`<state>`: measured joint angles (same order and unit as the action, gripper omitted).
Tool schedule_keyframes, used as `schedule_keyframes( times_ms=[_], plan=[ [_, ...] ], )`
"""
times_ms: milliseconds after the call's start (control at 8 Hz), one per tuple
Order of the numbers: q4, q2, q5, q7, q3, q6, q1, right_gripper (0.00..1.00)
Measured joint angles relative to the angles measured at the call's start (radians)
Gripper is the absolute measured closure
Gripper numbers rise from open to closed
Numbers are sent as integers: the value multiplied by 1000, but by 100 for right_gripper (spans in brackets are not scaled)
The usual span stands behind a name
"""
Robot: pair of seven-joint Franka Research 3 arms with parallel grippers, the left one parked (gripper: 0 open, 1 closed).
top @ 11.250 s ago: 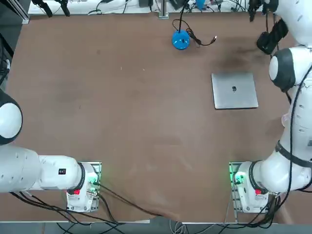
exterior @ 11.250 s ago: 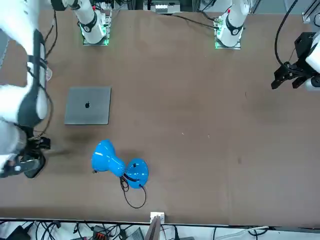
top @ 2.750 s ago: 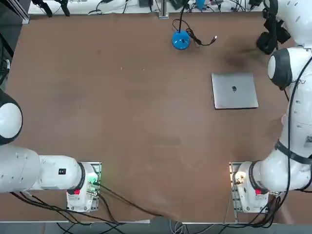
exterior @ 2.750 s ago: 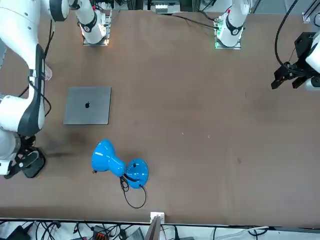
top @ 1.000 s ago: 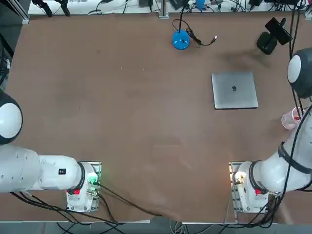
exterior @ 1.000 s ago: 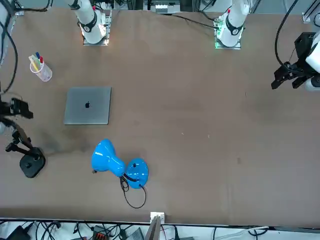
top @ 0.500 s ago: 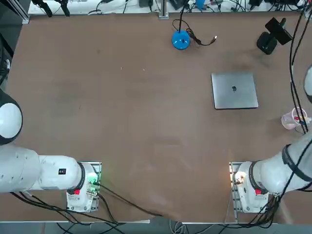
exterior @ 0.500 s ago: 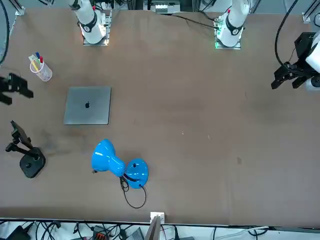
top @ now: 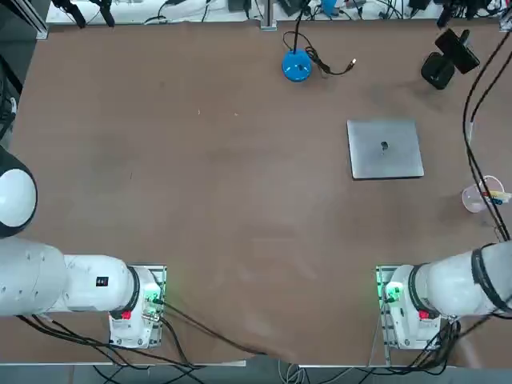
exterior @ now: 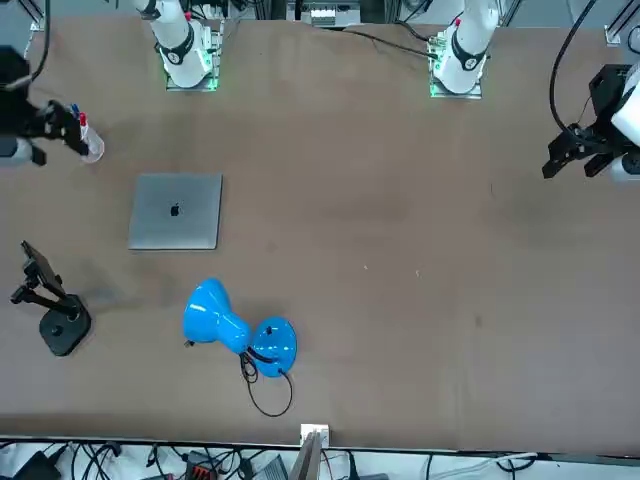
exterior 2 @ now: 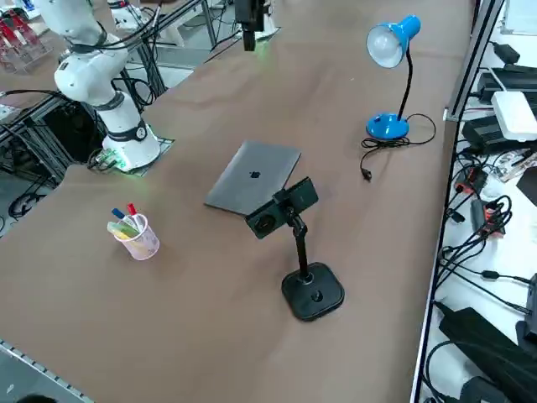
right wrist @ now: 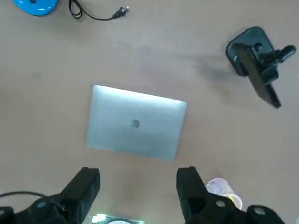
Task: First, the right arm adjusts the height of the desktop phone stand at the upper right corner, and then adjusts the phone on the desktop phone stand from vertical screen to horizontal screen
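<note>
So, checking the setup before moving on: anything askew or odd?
Nothing spilled or damaged. The black slab phone sits tilted on the black disc-base stand. The open right gripper hangs apart.

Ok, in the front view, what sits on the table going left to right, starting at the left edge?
Desktop phone stand with the phone clipped on top, then the pen cup, the closed laptop, and the blue desk lamp. The right gripper hovers open beside the pen cup, away from the stand.

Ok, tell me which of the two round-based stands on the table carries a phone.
The desktop phone stand, black, with the phone clipped atop its pole; the blue lamp trails a cable.
</note>
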<state>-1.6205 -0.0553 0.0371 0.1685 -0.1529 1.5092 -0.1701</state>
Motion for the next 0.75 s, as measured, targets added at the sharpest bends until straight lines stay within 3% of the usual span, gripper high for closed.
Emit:
schedule_keyframes(
  times_ms=[375,750],
  plan=[
    [-164,-138,1,-19,0,59,28,0],
    [-185,-146,1,-78,7,67,28,0]
  ],
)
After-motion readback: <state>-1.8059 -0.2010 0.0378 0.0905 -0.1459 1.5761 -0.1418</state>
